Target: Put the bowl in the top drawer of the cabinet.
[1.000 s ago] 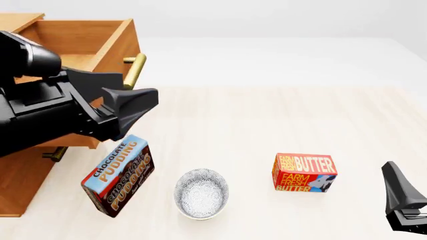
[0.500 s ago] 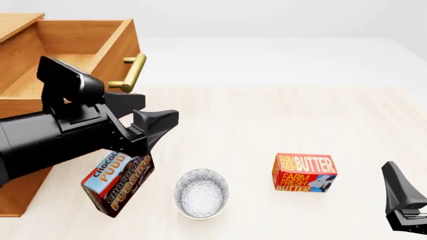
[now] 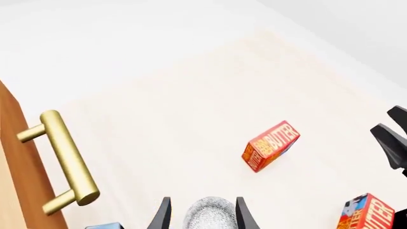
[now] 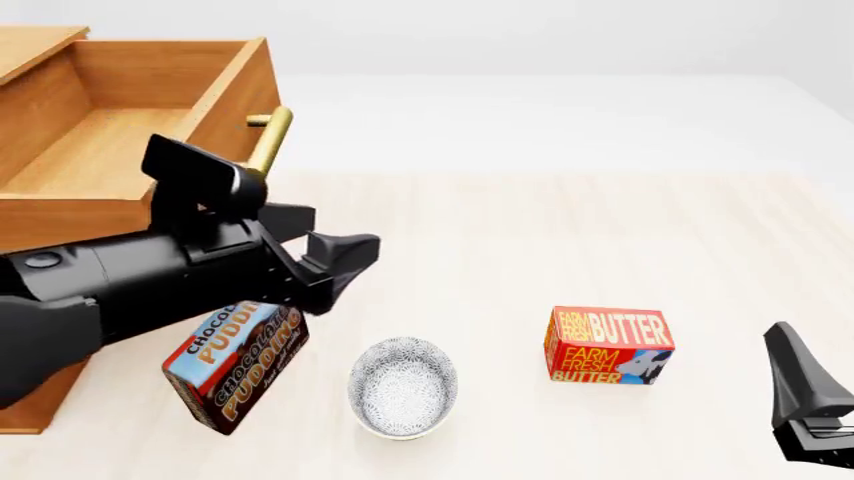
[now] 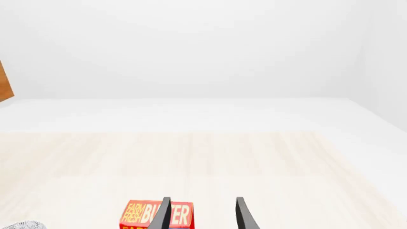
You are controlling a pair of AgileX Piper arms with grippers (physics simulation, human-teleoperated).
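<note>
1. Surface (image 4: 561,230): pale wood-grain, fills most of front view; white beyond it.
2. Cabinet (image 4: 34,385): warm brown wood, left edge of frame, partly behind left arm.
3. Top drawer (image 4: 147,120): upper left of frame, pulled out, inside bare wood. Brass bar handle (image 4: 271,135) on its front, upright in frame; also seen in left wrist view (image 3: 66,162).
4. Left arm: black, enters from lower left, crosses in front of cabinet. Left gripper (image 4: 344,262) hangs above surface, just up-left of bowl, fingers spread w/ nothing between them.
5. Right gripper (image 4: 801,400): lower right corner, only partly in frame. Right wrist view shows fingers (image 5: 245,214) apart, nothing held.
6. Chocolate pudding box (image 4: 240,365): lower left, tilted, just left of bowl, top end hidden under left arm.
7. Butter box (image 4: 610,345): red/yellow, lower right of centre, well right of bowl.
8. Bowl (image 4: 403,387): white, speckled, upright on surface at bottom centre, between the two boxes, not in drawer. In left wrist view it shows between the fingertips (image 3: 210,217).
</note>
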